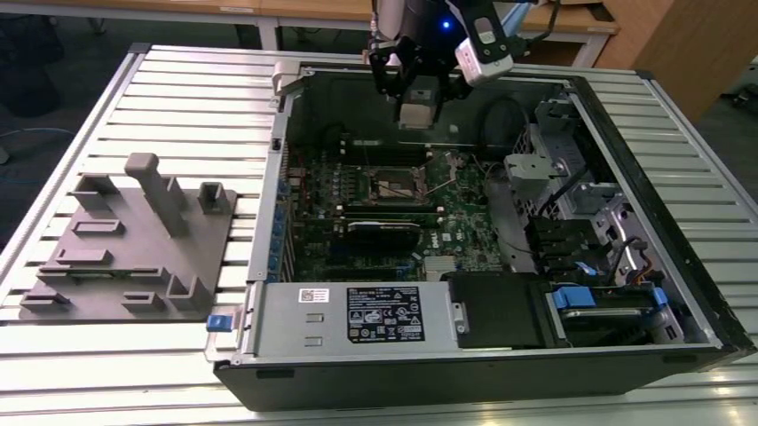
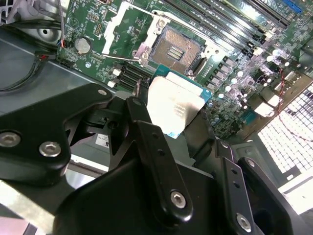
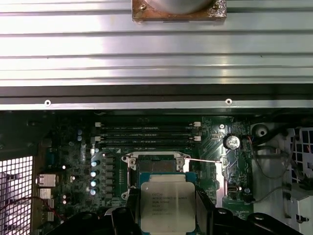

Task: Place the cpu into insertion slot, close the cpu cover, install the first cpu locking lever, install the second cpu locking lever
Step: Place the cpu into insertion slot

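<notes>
Exterior view: open black computer case [image 1: 474, 377] lying on its side on a ribbed aluminium table [image 1: 177, 80], green motherboard [image 1: 355, 222] inside. Black claw gripper [image 1: 418, 105] poised over the far part of the board, clenched on the small flat square silvery-topped cpu [image 1: 418, 115]. Chip up in the air, apart from the small square black insertion slot [image 1: 397, 182], a little to its far side. Grey moulded fixture block [image 1: 130, 240] on the table, to the exterior view's left of the case.

Second wrist view: black fingers [image 2: 146, 137] gripping the cpu [image 2: 178, 105] by opposite edges. Insertion slot [image 2: 176, 49] beyond it, bare, dark centre exposed. Thin silver-grey metal cpu cover [image 2: 116, 27] swung open just beside the slot.

First wrist view: cpu [image 3: 167, 205] clamped between the fingers [image 3: 122, 223], metal top towards the camera, not seated in the insertion slot [image 3: 156, 169]. Long narrow black memory slots [image 3: 146, 134] just beyond the socket.
</notes>
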Robot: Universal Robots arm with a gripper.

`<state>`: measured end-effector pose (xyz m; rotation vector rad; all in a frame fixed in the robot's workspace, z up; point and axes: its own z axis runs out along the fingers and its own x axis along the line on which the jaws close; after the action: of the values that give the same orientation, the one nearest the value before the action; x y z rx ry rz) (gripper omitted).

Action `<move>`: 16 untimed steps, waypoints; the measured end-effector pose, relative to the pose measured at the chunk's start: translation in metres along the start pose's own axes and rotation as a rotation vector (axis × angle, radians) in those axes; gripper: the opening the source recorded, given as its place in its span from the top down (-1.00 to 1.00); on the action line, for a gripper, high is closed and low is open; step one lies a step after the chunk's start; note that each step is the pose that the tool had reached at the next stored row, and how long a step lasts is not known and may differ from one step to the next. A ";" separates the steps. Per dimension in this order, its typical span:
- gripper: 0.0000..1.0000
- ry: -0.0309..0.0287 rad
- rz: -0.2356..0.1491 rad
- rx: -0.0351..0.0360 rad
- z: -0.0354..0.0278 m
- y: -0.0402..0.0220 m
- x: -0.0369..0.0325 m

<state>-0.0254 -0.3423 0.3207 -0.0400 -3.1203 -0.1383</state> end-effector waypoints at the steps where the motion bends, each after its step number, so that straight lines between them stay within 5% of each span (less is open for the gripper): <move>1: -0.08 0.0001 0.000 0.0003 0.0006 -0.0001 0.0000; 16: -0.08 0.0001 0.000 0.0003 0.0042 -0.0004 -0.0001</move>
<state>-0.0254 -0.3423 0.3165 -0.0400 -3.1201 -0.1378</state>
